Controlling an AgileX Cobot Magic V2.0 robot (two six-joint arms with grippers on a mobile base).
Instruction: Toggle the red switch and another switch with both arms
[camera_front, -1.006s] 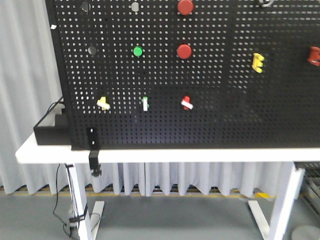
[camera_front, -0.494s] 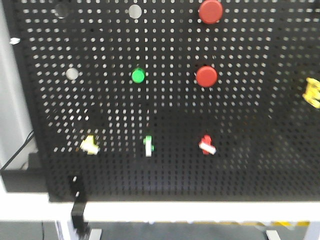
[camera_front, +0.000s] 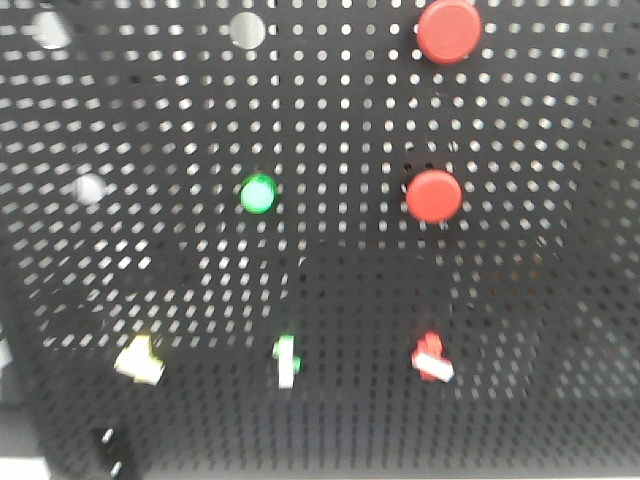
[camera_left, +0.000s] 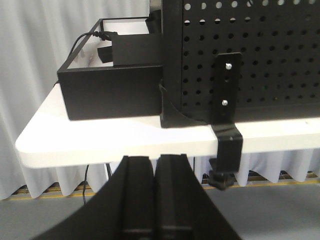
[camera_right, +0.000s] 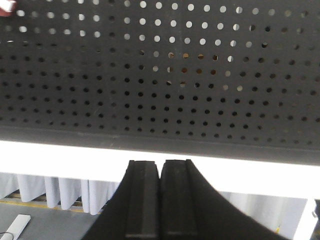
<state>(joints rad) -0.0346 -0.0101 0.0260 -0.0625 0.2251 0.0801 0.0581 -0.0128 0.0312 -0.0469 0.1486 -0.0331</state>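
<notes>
In the front view the red switch (camera_front: 431, 358), small with a white lever tip, sits low on the black pegboard (camera_front: 520, 260). The pale yellow-white switch (camera_front: 139, 361) is at the same height, far left. Neither gripper shows in that view. My left gripper (camera_left: 155, 162) is shut and empty, below the white table edge (camera_left: 100, 145) near the pegboard's left corner. My right gripper (camera_right: 160, 167) is shut and empty, below the pegboard's bottom edge. A sliver of red (camera_right: 6, 6) shows at the top left of the right wrist view.
A slim green-white toggle (camera_front: 286, 360) sits between the two switches. Above are a green button (camera_front: 258, 194) and two round red buttons (camera_front: 434, 195) (camera_front: 448, 30). A black box (camera_left: 112, 87) with a cable and a black clamp bracket (camera_left: 227, 120) stand at the table's left end.
The front view has closed in on the pegboard. The switches and buttons look larger and lower in frame, and the table and floor have dropped out of sight.
</notes>
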